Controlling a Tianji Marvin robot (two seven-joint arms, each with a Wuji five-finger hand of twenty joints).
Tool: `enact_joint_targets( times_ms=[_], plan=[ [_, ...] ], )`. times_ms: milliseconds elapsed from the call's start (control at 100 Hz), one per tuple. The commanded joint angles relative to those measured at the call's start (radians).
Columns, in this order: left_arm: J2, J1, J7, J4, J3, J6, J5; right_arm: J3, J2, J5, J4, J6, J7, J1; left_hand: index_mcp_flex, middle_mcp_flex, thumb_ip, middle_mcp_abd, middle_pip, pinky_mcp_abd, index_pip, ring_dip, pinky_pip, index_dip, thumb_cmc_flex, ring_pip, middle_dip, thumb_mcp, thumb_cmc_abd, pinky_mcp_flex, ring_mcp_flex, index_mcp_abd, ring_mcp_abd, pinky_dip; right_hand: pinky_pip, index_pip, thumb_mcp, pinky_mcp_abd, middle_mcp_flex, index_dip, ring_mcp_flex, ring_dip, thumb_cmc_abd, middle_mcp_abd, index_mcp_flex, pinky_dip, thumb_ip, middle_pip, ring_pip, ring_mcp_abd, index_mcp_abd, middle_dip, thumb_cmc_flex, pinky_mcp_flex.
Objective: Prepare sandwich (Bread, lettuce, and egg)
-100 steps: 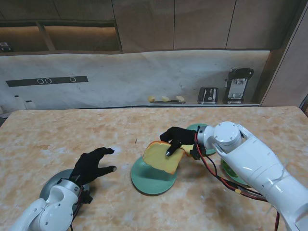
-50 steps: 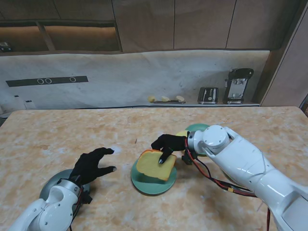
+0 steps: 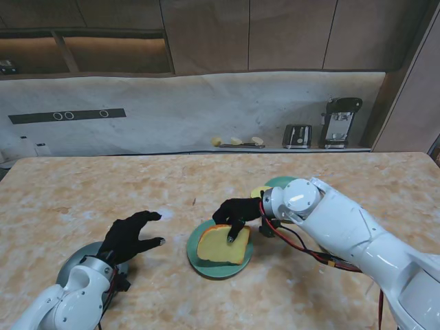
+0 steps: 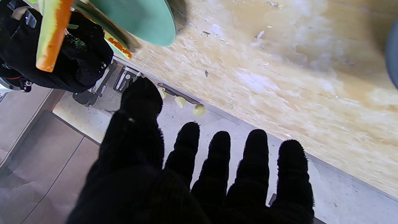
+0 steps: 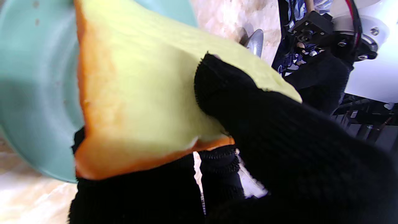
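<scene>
The right hand grips the bread slice, thumb pressed on its top face and the other fingers tucked underneath, right over the green plate at the table's middle. The slice sits low on the plate, one edge tilted up. Over on the left, the left hand hovers above the table, fingers spread, holding nothing, beside a grey dish.
</scene>
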Motion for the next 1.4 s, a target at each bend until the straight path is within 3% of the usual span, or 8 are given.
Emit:
enact_joint_targets(
  times_ms=[0, 220, 400, 500, 620, 710, 1130, 1390],
  plan=[
    [-0.001, 0.009, -0.014, -0.005, -0.003, 0.002, 0.001, -0.010, -0.012, 0.001, 0.011, -0.003, 0.013, 0.011, 0.008, 0.007, -0.008, -0.025, -0.002, 0.004, 0.018, 0.013, 0.002, 0.007, 0.025, 0.002, 0.010, -0.013, 0.021, -0.005, 0.006, -0.020, -0.018, 0.014, 0.024, -0.060, 0.085, -0.100, -0.030, -0.074, -0.008, 0.018, 0.039, -0.031, -0.019, 0.019, 0.055, -0.009, 0.007, 0.035, -0.108, -0.463, 0.051, -0.004],
    [-0.002, 0.009, -0.010, -0.002, -0.003, 0.006, -0.002, -0.042, -0.025, -0.009, 0.038, -0.043, 0.009, 0.031, 0.009, 0.011, -0.008, -0.022, -0.001, 0.003, 0.018, 0.013, 0.003, 0.007, 0.026, 0.003, 0.010, -0.013, 0.022, -0.005, 0.006, -0.020, -0.017, 0.014, 0.046, -0.139, -0.005, -0.169, -0.103, -0.176, -0.082, -0.001, 0.056, -0.060, -0.094, 0.024, 0.048, -0.067, -0.097, 0.002, -0.104, -0.521, 0.030, -0.055],
    [-0.003, 0.010, -0.006, -0.001, -0.003, 0.009, -0.008, -0.068, -0.020, -0.026, 0.037, -0.087, 0.004, 0.046, 0.009, 0.012, -0.008, -0.023, 0.000, 0.004, 0.019, 0.013, 0.004, 0.008, 0.026, 0.003, 0.010, -0.013, 0.025, -0.005, 0.006, -0.021, -0.017, 0.014, 0.035, -0.280, -0.027, -0.202, -0.220, -0.234, -0.185, 0.004, 0.087, -0.095, -0.134, 0.030, 0.081, -0.092, -0.178, -0.045, -0.083, -0.553, -0.001, -0.170],
    [-0.004, 0.011, -0.005, 0.000, -0.003, 0.010, -0.011, -0.078, -0.014, -0.040, 0.030, -0.097, -0.004, 0.051, 0.010, 0.014, -0.008, -0.020, 0.001, 0.002, 0.020, 0.013, 0.004, 0.008, 0.027, 0.003, 0.010, -0.013, 0.026, -0.006, 0.005, -0.020, -0.016, 0.014, 0.041, -0.343, -0.020, -0.212, -0.260, -0.238, -0.210, 0.011, 0.091, -0.093, -0.152, 0.036, 0.098, -0.100, -0.190, -0.061, -0.061, -0.560, -0.025, -0.177],
    [-0.004, 0.011, -0.002, 0.001, -0.004, 0.007, -0.013, -0.076, -0.012, -0.047, 0.027, -0.097, -0.010, 0.051, 0.010, 0.014, -0.008, -0.021, 0.000, 0.003, 0.020, 0.013, 0.005, 0.008, 0.026, 0.003, 0.010, -0.014, 0.027, -0.005, 0.005, -0.020, -0.015, 0.014, 0.036, -0.463, -0.013, -0.216, -0.318, -0.154, -0.255, 0.008, 0.106, -0.086, -0.184, 0.033, 0.148, -0.142, -0.233, -0.093, -0.027, -0.612, -0.078, -0.187],
    [-0.004, 0.011, -0.004, 0.002, -0.006, 0.003, -0.015, -0.069, -0.005, -0.061, 0.015, -0.097, -0.027, 0.047, 0.011, 0.015, -0.008, -0.020, 0.000, 0.003, 0.020, 0.013, 0.005, 0.008, 0.026, 0.003, 0.010, -0.014, 0.027, -0.005, 0.005, -0.020, -0.017, 0.014, 0.029, -0.488, -0.024, -0.219, -0.351, -0.162, -0.294, 0.002, 0.095, -0.090, -0.210, 0.037, 0.146, -0.154, -0.258, -0.099, -0.026, -0.622, -0.112, -0.226],
    [-0.006, 0.018, 0.006, 0.004, -0.013, -0.009, -0.025, -0.019, 0.065, -0.213, -0.118, -0.081, -0.125, 0.006, 0.008, 0.011, -0.009, -0.021, -0.002, 0.003, 0.017, 0.012, 0.005, 0.007, 0.018, 0.002, 0.010, -0.020, 0.028, -0.006, 0.003, -0.020, -0.018, 0.014, -0.157, -0.567, -0.079, -0.161, -0.469, -0.256, -0.488, -0.096, 0.117, -0.123, -0.340, 0.026, 0.097, -0.247, -0.461, -0.124, -0.057, -0.708, -0.249, -0.473],
    [-0.007, 0.023, 0.011, 0.000, -0.012, -0.019, -0.029, 0.064, 0.107, -0.305, -0.206, -0.046, -0.157, -0.053, 0.008, 0.013, -0.009, -0.021, -0.002, 0.004, 0.013, 0.012, 0.004, 0.006, 0.012, 0.002, 0.010, -0.025, 0.028, -0.006, 0.003, -0.021, -0.017, 0.014, -0.207, -0.586, -0.100, -0.151, -0.508, -0.283, -0.522, -0.123, 0.157, -0.117, -0.393, 0.004, 0.094, -0.264, -0.497, -0.129, -0.053, -0.726, -0.295, -0.498]
  ],
)
